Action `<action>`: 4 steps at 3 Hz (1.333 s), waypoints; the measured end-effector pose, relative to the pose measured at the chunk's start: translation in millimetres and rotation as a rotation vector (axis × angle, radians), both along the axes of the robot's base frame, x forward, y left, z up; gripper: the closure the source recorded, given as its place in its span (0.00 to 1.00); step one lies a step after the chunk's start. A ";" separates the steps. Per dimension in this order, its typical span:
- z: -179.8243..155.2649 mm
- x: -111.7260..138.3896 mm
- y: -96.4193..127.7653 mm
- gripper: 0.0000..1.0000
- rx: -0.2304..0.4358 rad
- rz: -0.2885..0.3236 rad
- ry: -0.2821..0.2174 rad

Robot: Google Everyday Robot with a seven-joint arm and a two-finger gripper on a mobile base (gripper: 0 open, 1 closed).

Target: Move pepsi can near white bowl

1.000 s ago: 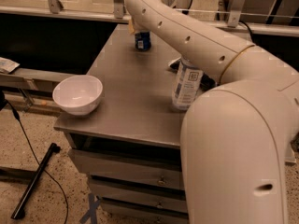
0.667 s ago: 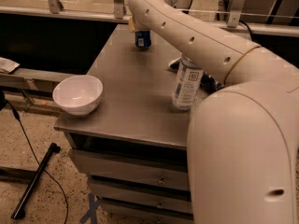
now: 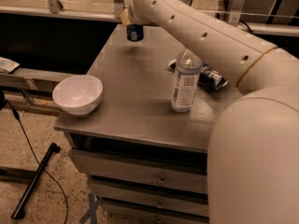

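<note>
We see gripper (image 3: 133,25) at far table (image 3: 140,92) edge, clamped on pepsi can (image 3: 135,33), can raised; white bowl (image 3: 77,94) well apart from gripper.

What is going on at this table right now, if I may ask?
The robot's gripper is at the far end of the table, holding the pepsi can just above the surface. The white bowl sits at the near left corner, so the can is yet to be carried there.

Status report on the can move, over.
Gripper at far edge of table, shut on can, can off the surface. Bowl front left, apart. Bottle right of path, not blocking.
</note>
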State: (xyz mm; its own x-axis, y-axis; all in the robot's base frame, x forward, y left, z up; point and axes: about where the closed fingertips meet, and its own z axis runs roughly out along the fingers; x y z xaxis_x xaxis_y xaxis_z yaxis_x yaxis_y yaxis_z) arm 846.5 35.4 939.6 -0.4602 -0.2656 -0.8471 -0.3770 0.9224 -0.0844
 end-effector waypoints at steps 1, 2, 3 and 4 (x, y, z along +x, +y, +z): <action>27.0 -16.4 14.1 1.00 0.032 0.087 -0.020; 62.3 -54.2 29.7 1.00 0.051 0.166 -0.055; 86.1 -109.5 57.4 1.00 0.060 0.270 -0.051; 86.0 -109.5 57.5 1.00 0.060 0.270 -0.051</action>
